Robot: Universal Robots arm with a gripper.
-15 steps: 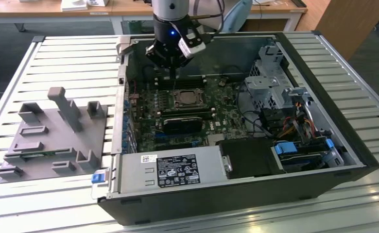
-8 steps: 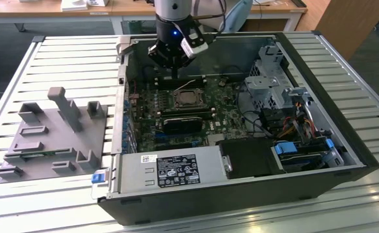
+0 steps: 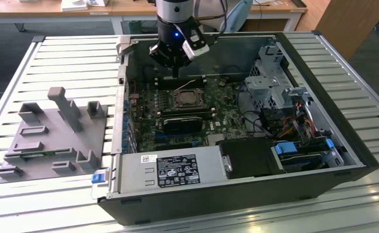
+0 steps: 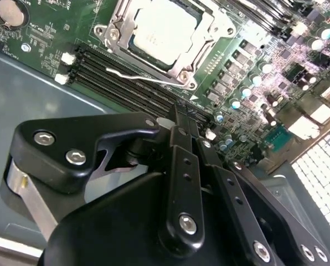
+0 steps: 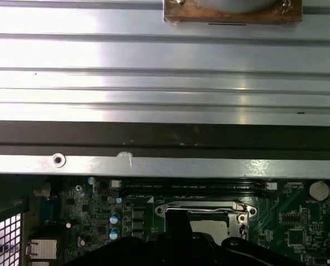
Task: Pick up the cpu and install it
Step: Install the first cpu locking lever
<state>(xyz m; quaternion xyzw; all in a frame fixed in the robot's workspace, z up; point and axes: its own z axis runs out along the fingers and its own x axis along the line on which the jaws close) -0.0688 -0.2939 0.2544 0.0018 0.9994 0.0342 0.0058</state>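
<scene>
Slatted metal bench [image 3: 60, 53] carries an open computer case [image 3: 345, 145]. We see the cpu [image 4: 164, 30] seated in the motherboard [image 4: 298, 72] socket, its lever [image 4: 137, 77] beside it. Our gripper [image 4: 181, 119] hovers above the memory slots [image 4: 126, 83] near the socket, fingers pressed together, holding nothing. Grey fixture tray [image 3: 53, 141] sits outside the case.

A slatted metal table [image 3: 60, 53] of pale, ribbed aluminium filled most of the room's middle, catching bright overhead light along its ridges. Beyond its far edge stood a wooden desk [image 3: 60, 14] with white legs, a few white boxes [image 3: 79, 4] lying on top. A tall wooden panel [image 3: 345, 22] rose at the exterior view's right, with dark grey floor [image 3: 1, 34] beneath.
</scene>
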